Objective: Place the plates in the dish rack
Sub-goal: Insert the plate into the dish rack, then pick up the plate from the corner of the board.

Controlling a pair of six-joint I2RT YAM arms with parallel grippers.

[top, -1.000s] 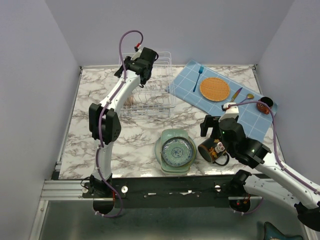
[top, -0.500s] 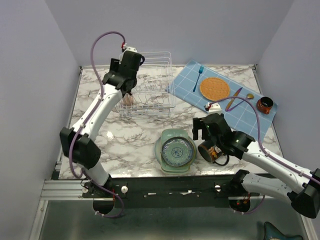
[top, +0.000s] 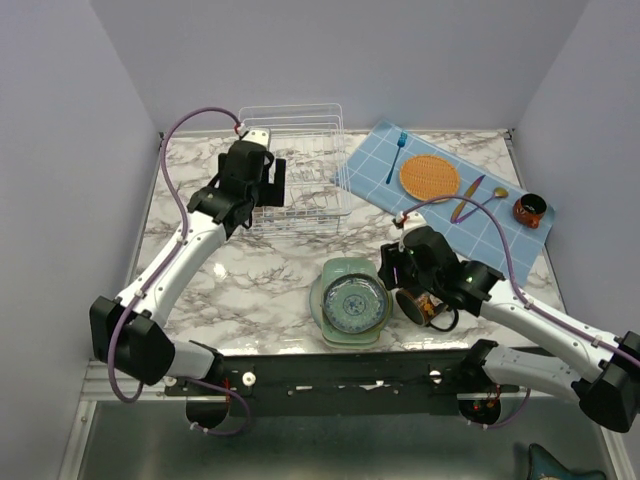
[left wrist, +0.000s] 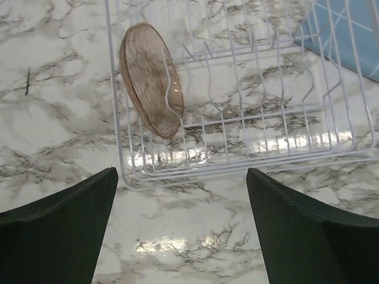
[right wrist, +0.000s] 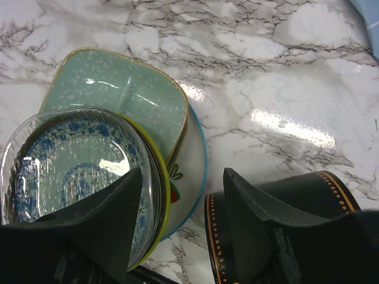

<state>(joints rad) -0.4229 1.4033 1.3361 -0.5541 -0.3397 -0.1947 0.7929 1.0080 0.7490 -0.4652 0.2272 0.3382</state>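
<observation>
A brownish plate stands on edge in the left end slot of the white wire dish rack. My left gripper hangs open over bare marble just in front of the rack, holding nothing. The other plates lie stacked near the front: teal-patterned on top, then yellow-rimmed, mint-green square and white watermelon. My right gripper is open and straddles the stack's right rim, one finger over the teal plate, the other above the mug.
A black mug with orange dots lies right of the stack, below my right finger. At back right a blue mat carries an orange woven mat, a blue fork, cutlery and a small cup.
My left gripper opened and drew back from the rack toward the near side, leaving the brownish plate standing there. My right gripper moved left onto the stack's rim and its jaws narrowed.
</observation>
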